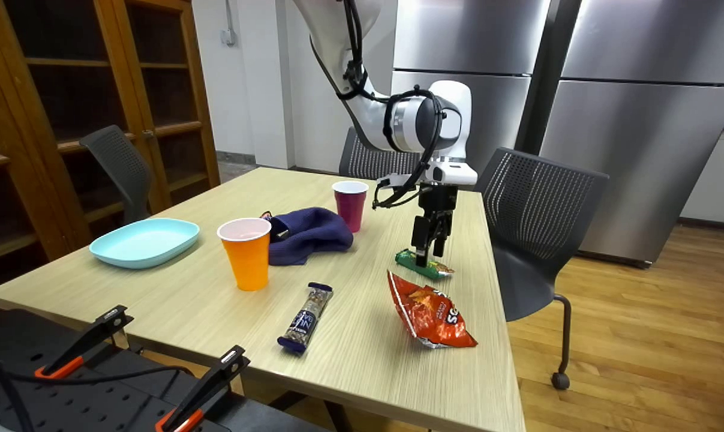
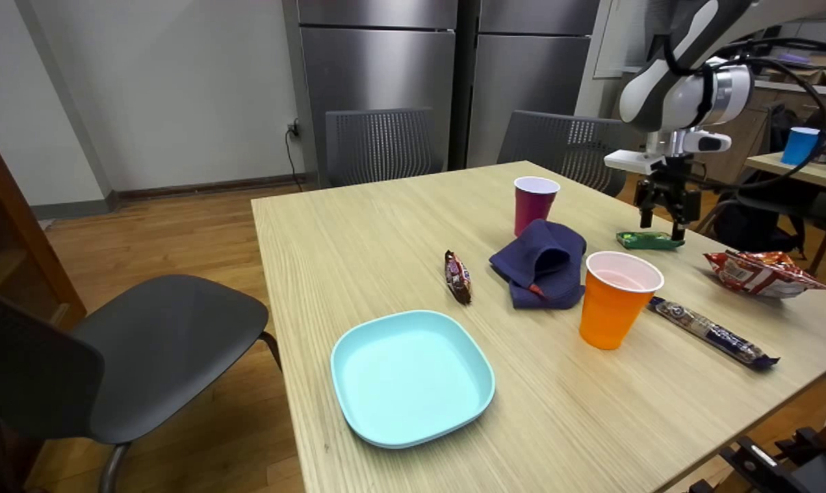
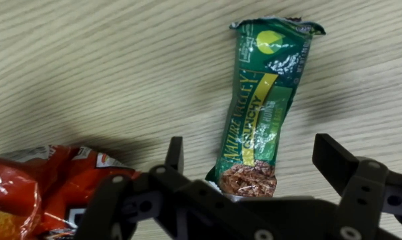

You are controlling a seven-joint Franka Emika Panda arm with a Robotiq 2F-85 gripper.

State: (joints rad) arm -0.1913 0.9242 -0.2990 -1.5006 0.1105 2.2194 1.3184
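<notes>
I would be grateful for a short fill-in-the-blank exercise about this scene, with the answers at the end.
1. In the wrist view, the gripper is not shut but ____.
2. The yellow stripe on the green bar reads ____.
3. The cup nearest the plate is ____ outside.
4. The snack bag is mostly ____.

Missing words: open; CRUNCHY; orange; red.

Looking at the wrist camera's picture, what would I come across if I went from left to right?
Red chip bag → first black fingertip → green granola bar → second black fingertip.
</notes>
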